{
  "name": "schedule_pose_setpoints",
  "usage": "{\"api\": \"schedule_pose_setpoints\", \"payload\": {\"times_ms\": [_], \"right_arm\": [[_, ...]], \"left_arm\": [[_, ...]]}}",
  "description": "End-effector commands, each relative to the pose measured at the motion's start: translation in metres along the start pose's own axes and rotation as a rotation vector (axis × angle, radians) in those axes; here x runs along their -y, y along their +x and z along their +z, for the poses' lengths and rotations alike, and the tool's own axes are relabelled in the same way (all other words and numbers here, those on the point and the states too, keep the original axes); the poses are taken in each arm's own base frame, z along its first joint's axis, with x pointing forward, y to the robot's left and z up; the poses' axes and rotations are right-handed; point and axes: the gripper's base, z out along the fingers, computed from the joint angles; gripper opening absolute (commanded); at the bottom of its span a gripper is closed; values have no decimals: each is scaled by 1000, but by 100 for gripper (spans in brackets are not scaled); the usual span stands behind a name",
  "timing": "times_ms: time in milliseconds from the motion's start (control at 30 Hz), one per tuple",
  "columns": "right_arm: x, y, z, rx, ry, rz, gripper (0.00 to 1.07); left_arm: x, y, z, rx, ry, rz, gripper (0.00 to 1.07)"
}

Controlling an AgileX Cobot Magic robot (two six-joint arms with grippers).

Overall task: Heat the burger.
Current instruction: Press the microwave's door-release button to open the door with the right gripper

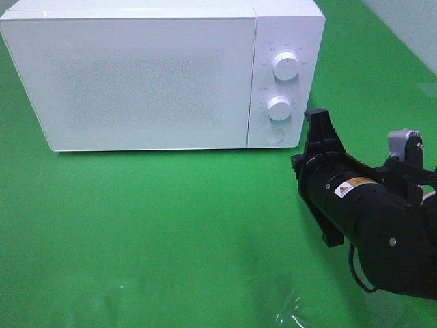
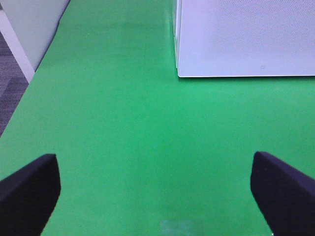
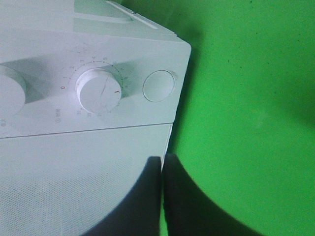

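Observation:
The burger shows in none of the views. The white microwave [image 1: 150,82] stands at the back of the green table with its door shut. My right gripper [image 1: 315,117] is shut with nothing between its fingers. It stands just off the microwave's front right, level with the lower knob [image 1: 279,108] and the round button [image 1: 273,135]. In the right wrist view the closed fingertips [image 3: 162,164] point at the seam between door and control panel, below the knob [image 3: 98,91] and button [image 3: 158,86]. My left gripper [image 2: 157,196] is open over bare green table, well short of the microwave [image 2: 246,34].
An upper knob [image 1: 285,65] sits above the lower one on the control panel. The green table [image 1: 171,225] stretches in front of the microwave. A clear plastic scrap [image 1: 290,311] lies near the front edge. The table's left edge [image 2: 29,78] drops to grey floor.

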Motion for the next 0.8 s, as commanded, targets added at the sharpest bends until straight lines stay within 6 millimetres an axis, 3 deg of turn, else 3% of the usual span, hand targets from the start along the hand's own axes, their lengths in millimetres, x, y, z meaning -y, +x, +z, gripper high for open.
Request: {"api": "schedule_pose_setpoints", "payload": {"times_ms": [33,433,800], "right_arm": [[0,-1,1,-7,9,25,0],[-12,-11,23,-36,5,37,0],[-3,-5,53,-54,31,82,0]], "left_arm": [[1,1,-2,30,13,-1,98],[1,1,-2,30,13,-1,98],[1,1,-2,30,13,-1,98]]}}
